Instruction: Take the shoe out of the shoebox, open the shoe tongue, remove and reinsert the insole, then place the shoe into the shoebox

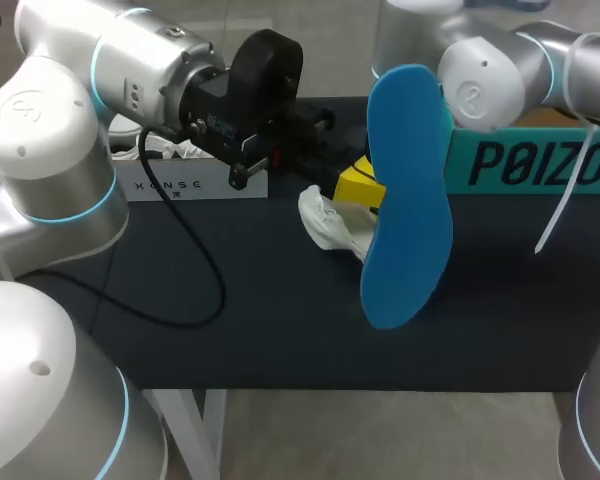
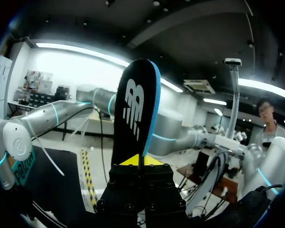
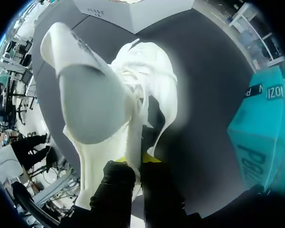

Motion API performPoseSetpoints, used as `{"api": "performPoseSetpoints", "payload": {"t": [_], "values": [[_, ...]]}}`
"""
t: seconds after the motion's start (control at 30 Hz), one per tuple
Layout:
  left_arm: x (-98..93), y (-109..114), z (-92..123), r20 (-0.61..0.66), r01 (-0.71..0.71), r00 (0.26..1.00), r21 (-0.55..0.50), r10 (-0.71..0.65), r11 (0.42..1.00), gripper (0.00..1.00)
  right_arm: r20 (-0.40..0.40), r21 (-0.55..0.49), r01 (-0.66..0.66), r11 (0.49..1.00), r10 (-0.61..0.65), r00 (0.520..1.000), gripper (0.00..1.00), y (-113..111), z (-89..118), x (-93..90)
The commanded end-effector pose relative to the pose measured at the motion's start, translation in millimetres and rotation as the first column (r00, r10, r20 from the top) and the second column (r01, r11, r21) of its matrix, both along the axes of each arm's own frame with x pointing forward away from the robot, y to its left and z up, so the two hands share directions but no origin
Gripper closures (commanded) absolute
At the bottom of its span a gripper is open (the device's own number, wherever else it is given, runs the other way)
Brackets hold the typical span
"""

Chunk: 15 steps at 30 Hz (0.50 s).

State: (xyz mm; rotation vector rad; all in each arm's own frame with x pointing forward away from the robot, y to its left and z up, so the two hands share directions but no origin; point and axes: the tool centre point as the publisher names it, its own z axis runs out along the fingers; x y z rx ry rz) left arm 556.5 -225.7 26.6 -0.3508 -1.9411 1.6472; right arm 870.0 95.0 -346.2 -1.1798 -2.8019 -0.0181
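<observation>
Clamped in the left gripper [image 2: 135, 160]: the insole [image 2: 135, 102], pinched at the middle of one long edge between both yellow tips with hardly a gap. Stands up and away from the fingers, its black upper face with a white logo toward the wrist camera and the blue underside showing only as a thin edge. From the head camera, seen raised well above the dark table [image 1: 230, 340], blue face toward the lens, covering the left end of the teal shoebox [image 1: 540, 165] and part of the right arm.

Closed in the right gripper [image 3: 135, 159]: the white shoe [image 3: 109, 85], with both fingers pressed from two sides on a thin wall of the upper, probably the collar by the opening, though hard to make out this close. Reaches out ahead of the fingers, with a broad grey surface turned to the wrist camera and loose white laces bunched beside it. In the head view, visible only in part: just left of the insole, near the middle of the table, close to the shoebox's left end but outside it.

At the far right of the table, the shoebox, well apart from the shoe in the right wrist view. At the far left, a white box [image 1: 190, 185] with crumpled white paper [image 1: 175, 150] inside, partly behind the left arm's black gripper body. Across the near left of the table, a black cable [image 1: 195, 270] in a loose loop.
</observation>
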Motion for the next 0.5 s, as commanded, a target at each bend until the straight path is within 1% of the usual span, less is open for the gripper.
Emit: {"api": "performPoseSetpoints", "payload": {"t": [0.03, 0.07, 0.13, 0.17, 0.23, 0.27, 0.33, 0.5], "values": [[-0.2, -1.0, -0.7, -0.001, 0.0, 1.0, -0.002, 0.0, 1.0, 1.0, -0.099, 0.048, 0.889, 0.455, -0.884, 0.458, 1.0, -4.1, -1.9, -10.4], [-0.2, -1.0, -0.7, -0.001, 0.0, 1.0, -0.002, 0.0, 1.0, 1.0, -0.111, 0.058, 0.895, 0.443, -0.888, 0.446, 1.0, -3.5, -4.0, -12.0], [-0.2, -1.0, -0.7, -0.001, 0.0, 1.0, -0.002, 0.0, 1.0, 1.0, -0.139, 0.084, 0.913, 0.399, -0.903, 0.407, 1.0, -2.6, -10.1, -16.5], [-0.2, -1.0, -0.7, -0.001, 0.0, 1.0, -0.002, 0.0, 1.0, 1.0, -0.148, 0.098, 0.918, 0.384, -0.907, 0.395, 1.0, -2.5, -10.8, -17.6], [-0.2, -1.0, -0.7, -0.001, 0.0, 1.0, -0.002, 0.0, 1.0, 1.0, -0.162, 0.126, 0.94, 0.317, -0.928, 0.335, 1.0, -2.7, -11.1, -21.3], [-0.2, -1.0, -0.7, -0.001, 0.0, 1.0, -0.002, 0.0, 1.0, 1.0, -0.168, 0.142, 0.945, 0.295, -0.934, 0.317, 1.0, -2.0, -11.3, -22.1], [-0.2, -1.0, -0.7, -0.001, 0.0, 1.0, -0.002, 0.0, 1.0, 1.0, -0.161, 0.144, 0.95, 0.278, -0.94, 0.299, 1.0, 0.4, -11.6, -22.4], [-0.2, -1.0, -0.7, -0.001, 0.0, 1.0, -0.002, 0.0, 1.0, 1.0, -0.157, 0.137, 0.948, 0.288, -0.938, 0.308, 1.0, 4.9, -15.9, -20.5]]}}
